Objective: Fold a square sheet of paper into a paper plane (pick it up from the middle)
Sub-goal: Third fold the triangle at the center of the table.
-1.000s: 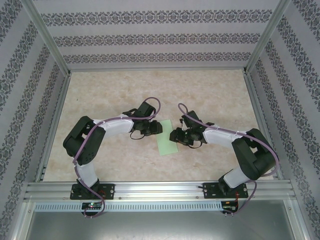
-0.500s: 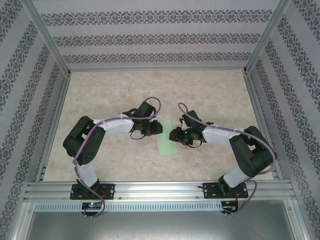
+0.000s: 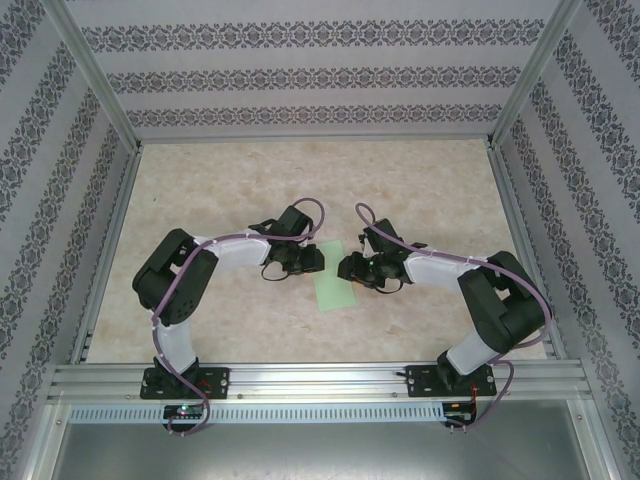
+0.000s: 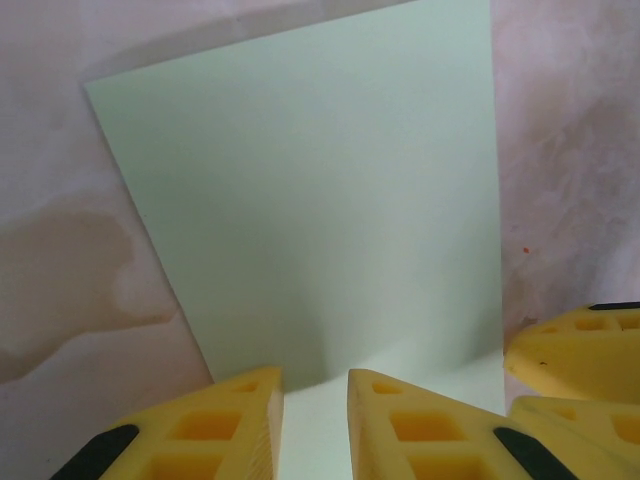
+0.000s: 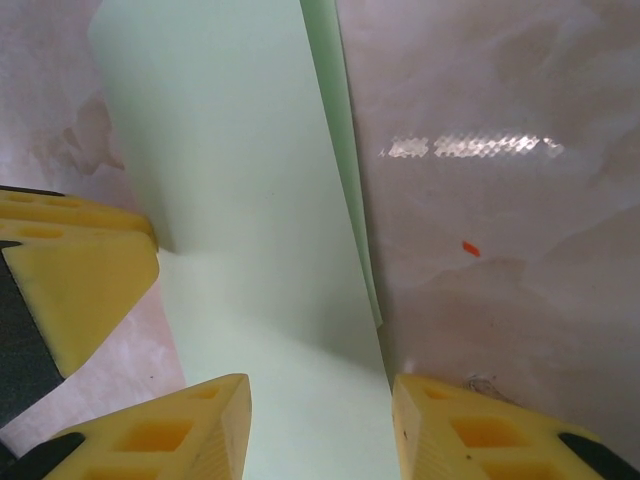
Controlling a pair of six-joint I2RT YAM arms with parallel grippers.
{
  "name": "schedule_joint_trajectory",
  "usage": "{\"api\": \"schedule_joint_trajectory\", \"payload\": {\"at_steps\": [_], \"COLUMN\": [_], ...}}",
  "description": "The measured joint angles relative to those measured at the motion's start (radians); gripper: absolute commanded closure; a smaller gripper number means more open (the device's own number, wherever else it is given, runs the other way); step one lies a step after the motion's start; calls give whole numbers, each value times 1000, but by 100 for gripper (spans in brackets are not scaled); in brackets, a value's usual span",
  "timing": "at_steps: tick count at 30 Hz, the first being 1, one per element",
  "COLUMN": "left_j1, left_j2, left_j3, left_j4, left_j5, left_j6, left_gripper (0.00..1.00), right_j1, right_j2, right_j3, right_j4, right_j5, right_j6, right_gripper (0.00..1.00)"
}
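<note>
Top external: one green sheet of paper [image 3: 333, 288] and two grippers, the left gripper [image 3: 318, 258] and right gripper [image 3: 346, 268] nose to nose over its far end. Left wrist: fingers [image 4: 400, 420] narrowly apart, not pinching, paper beneath and ahead. Right wrist: fingers [image 5: 170, 430] wider apart, astride a raised flap. Uneven pressing could skew the crease, I reckon.

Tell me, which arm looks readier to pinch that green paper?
Probably the left: on the left gripper the fingers stand close together astride the square sheet of paper; on the right gripper they stand much wider.
</note>
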State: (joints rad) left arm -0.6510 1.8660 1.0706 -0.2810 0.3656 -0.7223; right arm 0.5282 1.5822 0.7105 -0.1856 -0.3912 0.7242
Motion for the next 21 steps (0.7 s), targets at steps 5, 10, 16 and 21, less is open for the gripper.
{"api": "schedule_joint_trajectory", "payload": {"at_steps": [5,10,16,21], "left_j1": [0,0,0,0], "left_j2": [9,10,10,10], "left_j3": [0,0,0,0], "left_j4": [0,0,0,0], "left_j5": [1,4,5,11], "left_j6": [4,8,11,17], "left_gripper": [76,76,76,76], "right_j1": [0,0,0,0], "right_j2": [5,0,-19,-32], "right_j3": [-4,-11,-17,-26], "right_j4": [7,15,37,44], "right_j5": [-1,-9,-36,-39], "right_j6": [1,8,19,37], "right_gripper": [59,59,60,62]}}
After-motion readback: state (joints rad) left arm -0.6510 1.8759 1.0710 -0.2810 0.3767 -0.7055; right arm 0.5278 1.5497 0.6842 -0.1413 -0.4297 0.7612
